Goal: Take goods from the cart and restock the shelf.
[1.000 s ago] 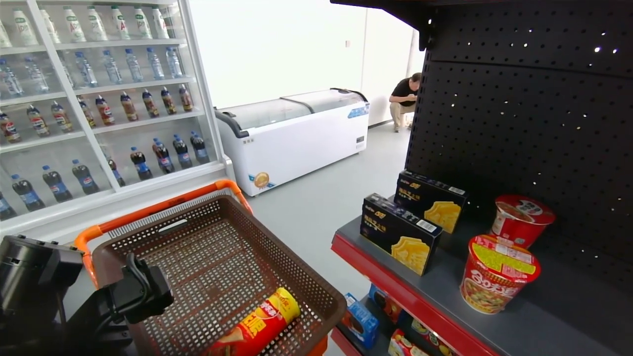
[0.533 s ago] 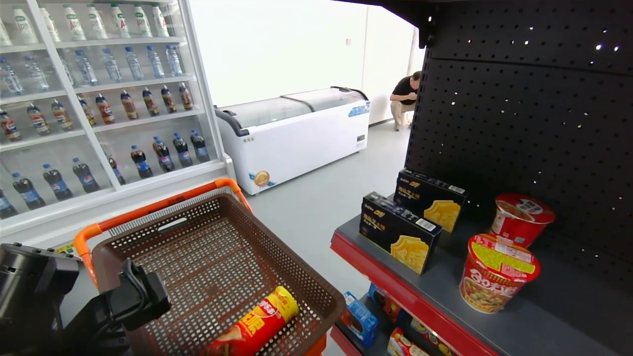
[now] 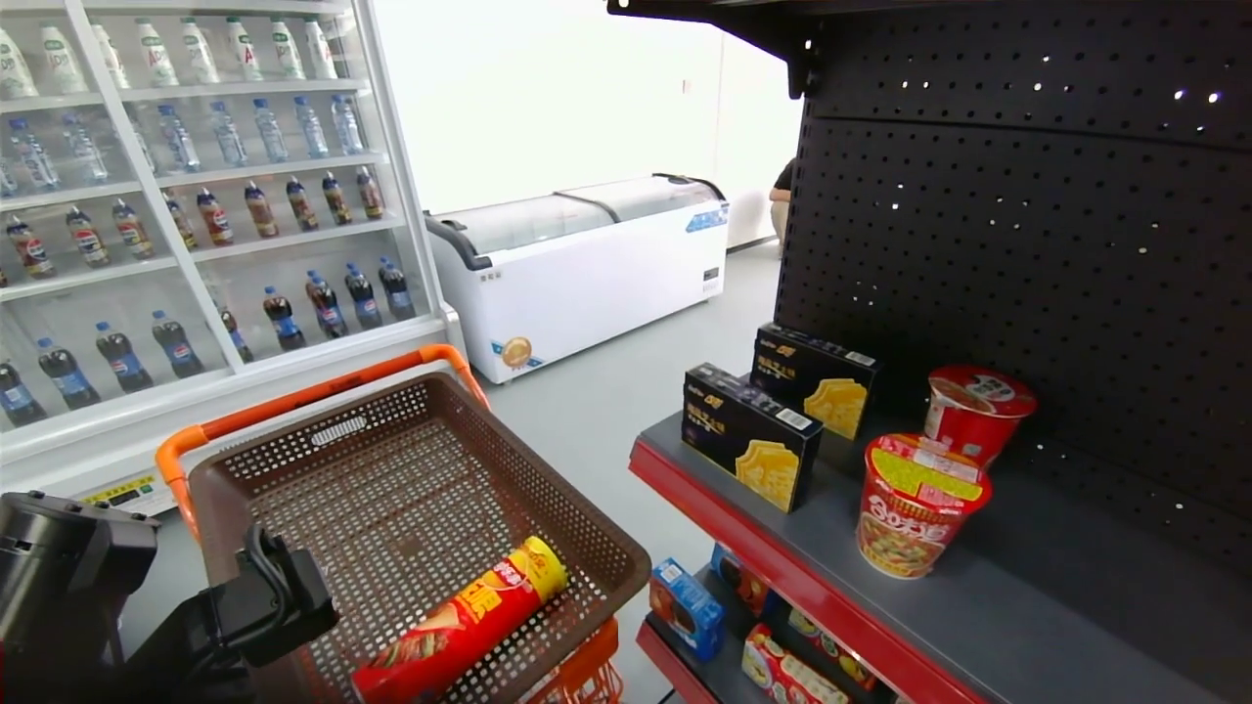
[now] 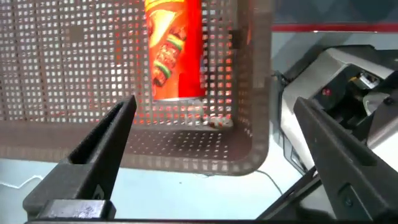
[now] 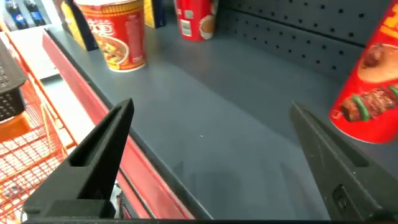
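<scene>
Left gripper [image 4: 214,165] hung with its fingers spread wide and nothing between them, just outside the brown basket [image 4: 186,155] of the cart. On the mesh showed the red chip can [image 4: 175,50], which in the head view lay on its side at lower centre. Equally spread and empty, the right gripper [image 5: 211,162] hovered over the grey shelf [image 5: 217,124], near a noodle cup [image 5: 118,31] and an upright red canister [image 5: 373,81].

The grey shelf [image 3: 988,611], red along its front edge, carries a front dark box [image 3: 748,437] with a rear dark box [image 3: 815,379] just behind it. Beside them stands a front noodle cup [image 3: 919,504] with a rear noodle cup [image 3: 976,409] behind. The cart's brown basket [image 3: 391,479] holds a red chips can [image 3: 460,621] lying on its side.
</scene>
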Robot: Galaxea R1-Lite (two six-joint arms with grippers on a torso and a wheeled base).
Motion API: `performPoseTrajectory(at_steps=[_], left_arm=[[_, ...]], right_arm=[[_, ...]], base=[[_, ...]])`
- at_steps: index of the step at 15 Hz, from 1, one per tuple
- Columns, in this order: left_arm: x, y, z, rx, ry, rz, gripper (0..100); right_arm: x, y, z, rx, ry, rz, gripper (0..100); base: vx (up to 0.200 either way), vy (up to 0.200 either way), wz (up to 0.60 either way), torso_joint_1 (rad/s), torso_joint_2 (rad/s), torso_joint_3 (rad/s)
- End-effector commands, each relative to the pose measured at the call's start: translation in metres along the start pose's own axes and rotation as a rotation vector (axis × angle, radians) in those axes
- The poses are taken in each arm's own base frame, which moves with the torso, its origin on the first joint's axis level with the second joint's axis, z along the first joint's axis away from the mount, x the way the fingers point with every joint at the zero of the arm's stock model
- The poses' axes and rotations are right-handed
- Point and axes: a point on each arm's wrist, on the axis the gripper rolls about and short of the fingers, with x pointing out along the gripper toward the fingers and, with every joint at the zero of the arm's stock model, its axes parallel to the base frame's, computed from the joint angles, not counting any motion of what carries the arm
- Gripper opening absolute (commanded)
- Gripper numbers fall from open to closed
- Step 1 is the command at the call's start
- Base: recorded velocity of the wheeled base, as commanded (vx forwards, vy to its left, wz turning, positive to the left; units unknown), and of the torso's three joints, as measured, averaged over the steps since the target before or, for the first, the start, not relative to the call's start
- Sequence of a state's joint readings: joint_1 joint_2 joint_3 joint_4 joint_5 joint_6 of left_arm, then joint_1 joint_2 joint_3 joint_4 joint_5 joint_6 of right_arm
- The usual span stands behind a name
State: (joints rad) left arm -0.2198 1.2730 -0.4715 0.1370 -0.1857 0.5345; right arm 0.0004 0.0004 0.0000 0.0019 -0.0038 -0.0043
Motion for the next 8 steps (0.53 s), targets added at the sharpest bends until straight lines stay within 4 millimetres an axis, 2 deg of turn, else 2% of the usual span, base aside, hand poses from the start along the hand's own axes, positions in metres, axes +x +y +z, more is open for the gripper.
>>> performPoseTrajectory(at_steps=[1,2,8], left_arm=[[0.0005,-0.0010,-0.0021,-0.001,0.007,-0.004,100],[-0.0001,-0.0016,-0.0028,-0.001,0.006,-0.003,100],[-0.0008,-0.0039,-0.0055,0.002,0.006,-0.005,100]], right_arm=[[0.0000,0.0000,0.0000,0.000,-0.001,0.000,100],[0.0000,0.0000,0.0000,0.000,-0.001,0.000,100],[0.0000,0.0000,0.0000,0.000,-0.001,0.000,100]], base=[[-0.200,0.000,0.00,0.002,0.00,0.002],[-0.200,0.000,0.00,0.002,0.00,0.002],[0.000,0.000,0.00,0.000,0.00,0.000]])
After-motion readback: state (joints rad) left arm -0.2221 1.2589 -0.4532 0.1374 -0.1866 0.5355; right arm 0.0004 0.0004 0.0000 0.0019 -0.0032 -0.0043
